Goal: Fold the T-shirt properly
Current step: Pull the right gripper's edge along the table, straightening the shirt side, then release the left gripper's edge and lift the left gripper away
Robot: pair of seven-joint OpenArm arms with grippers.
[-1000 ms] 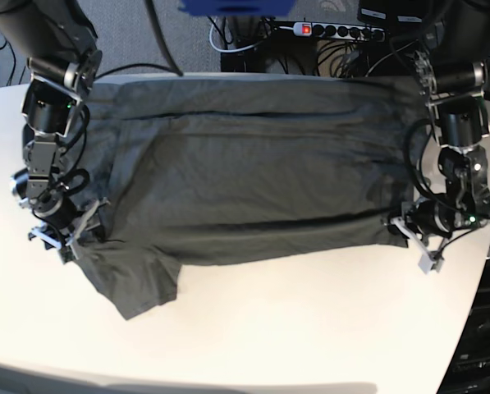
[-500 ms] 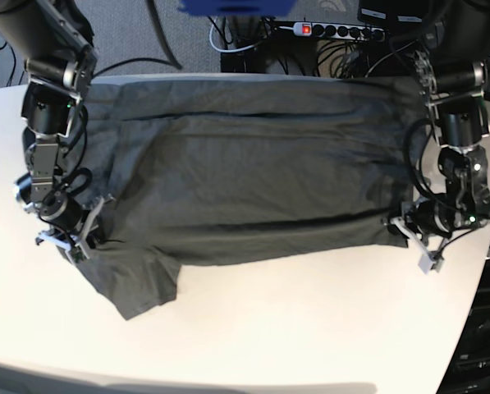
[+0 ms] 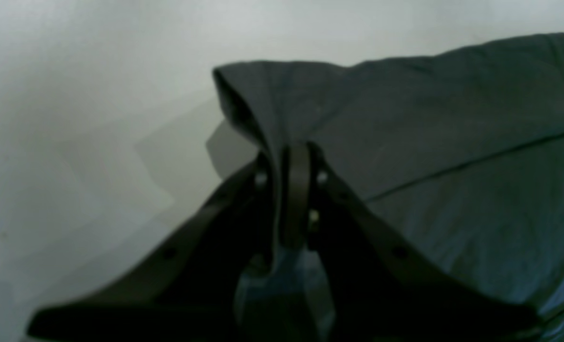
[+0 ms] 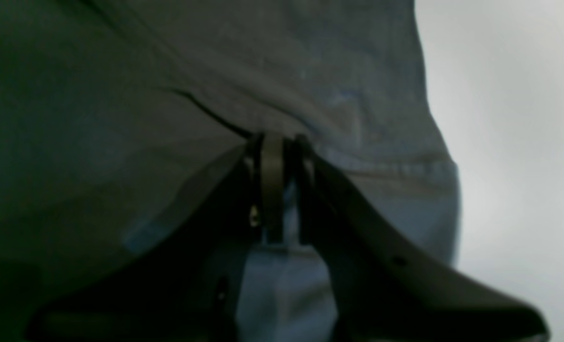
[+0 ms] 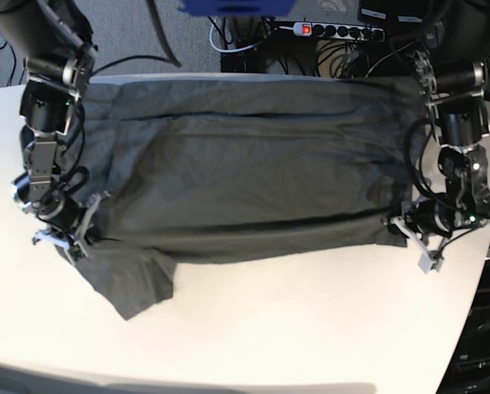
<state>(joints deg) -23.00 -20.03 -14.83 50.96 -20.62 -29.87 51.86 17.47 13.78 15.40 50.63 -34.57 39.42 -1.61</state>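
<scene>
T-shirt: The dark grey T-shirt (image 5: 253,172) lies spread wide on the white table (image 5: 310,328). One sleeve sticks out toward the front edge, on the base view's left.
Left gripper: The left gripper (image 3: 289,156) is pinched tight on a corner of the shirt. The cloth bunches up into a little hump there.
Right gripper: The right gripper (image 4: 277,142) is also squeezed tight on the cloth, near a stitched hem.
Step now: I think both arms have the near edge in their grip, ready for a fold.
Next move: It likely calls for both arms to lift together and carry that edge over the shirt. They should go at the same speed, or the thin cloth may pull crooked.
Base view only: It shows the whole shirt, both arms and the power strip (image 5: 339,31) behind the table.
Wrist views only: They show the cloth caught between the fingers. The base view is too far off to show that.
</scene>
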